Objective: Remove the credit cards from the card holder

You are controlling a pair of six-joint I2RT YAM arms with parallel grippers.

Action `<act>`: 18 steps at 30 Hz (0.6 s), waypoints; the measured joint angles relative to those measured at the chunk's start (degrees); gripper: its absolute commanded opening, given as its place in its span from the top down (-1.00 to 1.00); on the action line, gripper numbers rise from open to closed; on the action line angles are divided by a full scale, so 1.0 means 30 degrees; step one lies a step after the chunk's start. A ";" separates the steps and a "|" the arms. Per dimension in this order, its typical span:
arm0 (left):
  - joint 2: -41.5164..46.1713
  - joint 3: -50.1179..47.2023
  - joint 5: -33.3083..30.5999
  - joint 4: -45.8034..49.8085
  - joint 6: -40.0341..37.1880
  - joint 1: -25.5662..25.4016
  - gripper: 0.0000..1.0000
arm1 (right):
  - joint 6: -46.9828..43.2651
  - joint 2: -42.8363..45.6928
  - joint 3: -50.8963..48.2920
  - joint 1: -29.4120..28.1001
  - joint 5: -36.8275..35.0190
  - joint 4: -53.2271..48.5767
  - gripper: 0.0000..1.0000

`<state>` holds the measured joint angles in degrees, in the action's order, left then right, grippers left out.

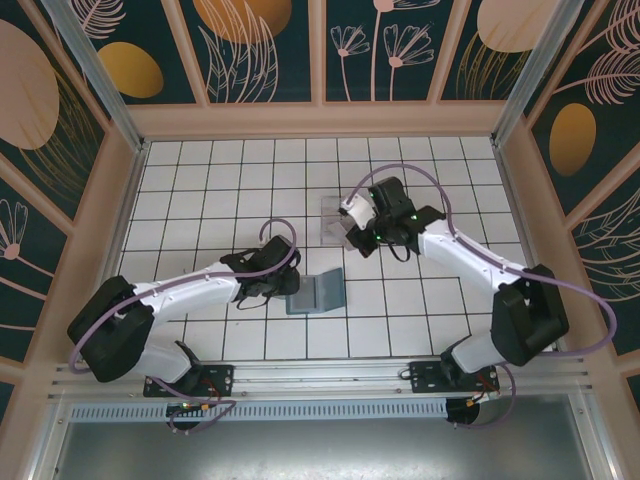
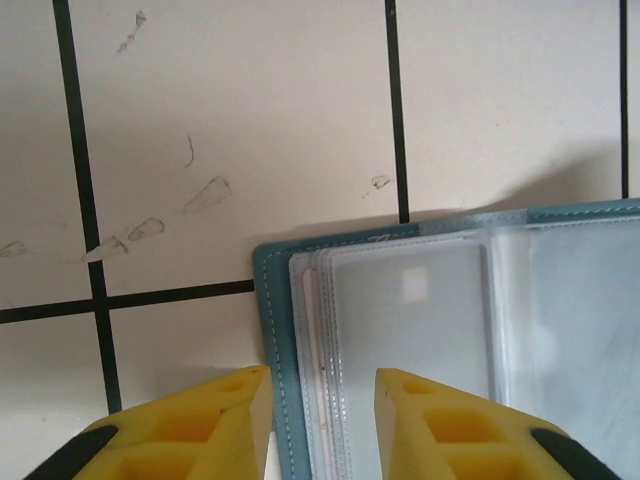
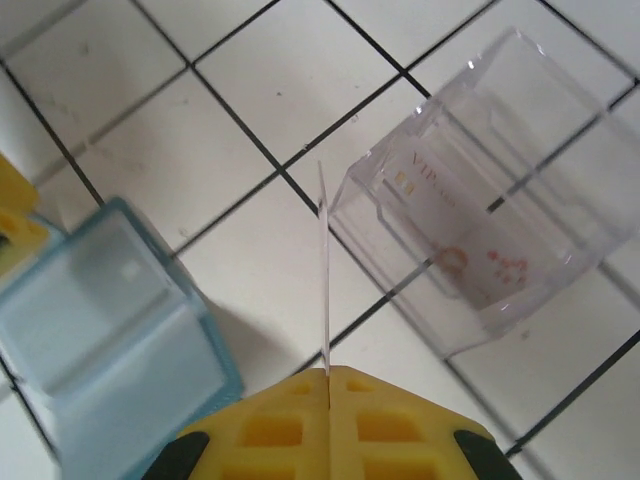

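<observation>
Two arms reach in over the white tiled table [image 1: 200, 170] in the top view. We note the card holder [image 1: 318, 292] lying open on the tiles between the arms, toward the near edge, sleeves upward. The left gripper [image 1: 287, 285] sits at its left edge. The right gripper [image 1: 352, 238] hangs farther back, just beside a clear tray [image 1: 330, 215], which stands apart from the card holder.

Left wrist view: we see the two yellow fingers [image 2: 200, 425] apart, with the left gripper [image 2: 320, 425] straddling the stitched teal edge of the card holder [image 2: 270, 300]. Neither finger visibly presses on it. Clear plastic sleeves are stacked inside the cover. We cannot tell whether a card sits in the topmost sleeve.

Right wrist view: the fingers [image 3: 400, 420] of the right gripper [image 3: 328, 385] are pressed together on a thin card [image 3: 325, 270], seen edge-on and projecting straight out from the pads. Beyond it the clear tray [image 3: 520, 120] rests on the tiles with a pale card [image 3: 450, 235] inside, bearing light lettering and a pinkish mark. The thin card's tip is close to the tray's near corner, but we cannot confirm contact. The card holder [image 3: 110, 320] lies open at lower left, apart from the thin card.
</observation>
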<state>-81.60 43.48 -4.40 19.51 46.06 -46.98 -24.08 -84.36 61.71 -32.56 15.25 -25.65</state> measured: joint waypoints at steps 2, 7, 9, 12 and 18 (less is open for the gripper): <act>0.0095 -0.0022 -0.0087 -0.0051 0.0066 0.0000 0.32 | -0.2091 -0.0852 0.1224 0.0000 -0.0328 -0.1013 1.00; 0.0692 -0.0466 -0.0306 -0.0168 0.0240 0.0000 0.31 | -0.6492 -0.3373 0.4685 -0.0022 -0.1333 -0.3665 1.00; 0.0918 -0.0670 -0.0393 -0.0211 0.0299 0.0000 0.31 | -0.7788 -0.4051 0.5537 -0.0044 -0.1836 -0.4466 1.00; 0.1122 -0.0772 -0.0612 -0.0233 0.0379 0.0000 0.30 | -0.9391 -0.4918 0.6674 -0.0138 -0.2601 -0.5617 1.00; 0.1209 -0.0772 -0.0729 -0.0430 0.0386 0.0000 0.30 | -1.1460 -0.6754 0.9034 -0.0335 -0.3694 -0.7162 1.00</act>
<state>-77.97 41.17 -6.59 18.22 47.22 -46.98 -58.46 -104.62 88.82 -33.56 4.16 -47.13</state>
